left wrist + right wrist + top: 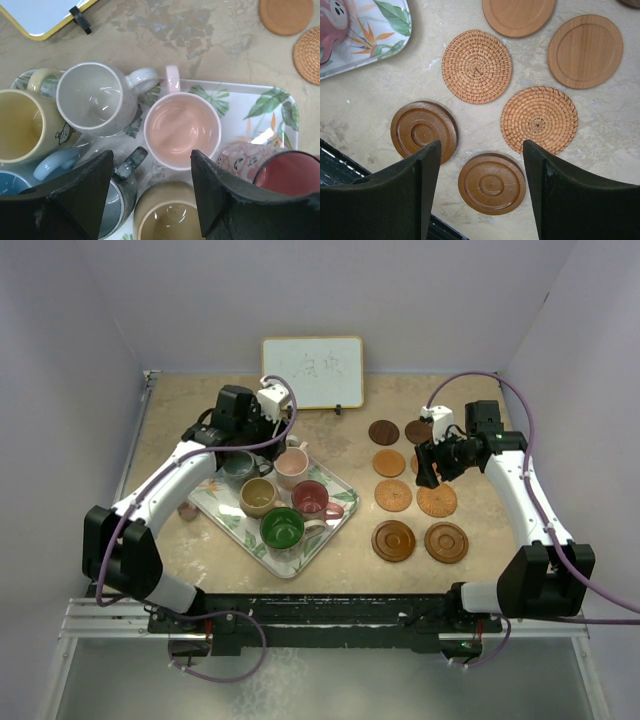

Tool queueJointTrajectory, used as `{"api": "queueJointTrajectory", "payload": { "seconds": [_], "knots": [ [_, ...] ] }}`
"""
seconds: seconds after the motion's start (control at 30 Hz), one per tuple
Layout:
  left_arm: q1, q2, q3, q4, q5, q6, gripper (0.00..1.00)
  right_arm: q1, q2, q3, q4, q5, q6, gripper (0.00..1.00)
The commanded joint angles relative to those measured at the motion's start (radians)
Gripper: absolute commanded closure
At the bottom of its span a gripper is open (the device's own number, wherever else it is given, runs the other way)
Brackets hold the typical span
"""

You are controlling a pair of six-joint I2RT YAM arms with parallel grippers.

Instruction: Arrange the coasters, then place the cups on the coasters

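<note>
pink ceramic mug [182,130] crowds the off-white speckled mug [92,97] and tan ceramic mug [165,220], so the left end effector [151,160], wide and empty, could knock either.

left pincer [152,167] jaws apart, pointing down | right pincer [482,167] jaws apart, pointing down

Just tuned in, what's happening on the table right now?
The left claw hangs open over the small ceramic mugs crowded on the rectangular leaf-patterned tray. The right claw hangs open above the round wooden and woven coasters, laid out in two columns beside it. No mug sits on a coaster yet.
</note>
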Motion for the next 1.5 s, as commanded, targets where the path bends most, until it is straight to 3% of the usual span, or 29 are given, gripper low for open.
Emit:
{"api": "queueJointTrajectory", "payload": {
  "seconds": [0.0, 0.7, 1.17, 1.47],
  "knots": [
    [0.005, 0.06, 0.094, 0.008, -0.102, -0.078, 0.41, 0.002, -0.009, 0.031, -0.017, 0.0, -0.003, 0.31],
    [-0.001, 0.239, 0.194, -0.11, -0.103, -0.093, 0.59, 0.002, -0.006, 0.018, -0.015, 0.007, -0.008, 0.32],
    [-0.015, 0.294, 0.198, -0.116, -0.082, -0.09, 0.65, 0.002, 0.005, 0.023, -0.016, 0.004, -0.008, 0.32],
    [-0.02, 0.333, 0.213, -0.11, -0.072, -0.082, 0.75, 0.002, 0.004, 0.019, -0.018, 0.002, -0.007, 0.32]
  ]
}}
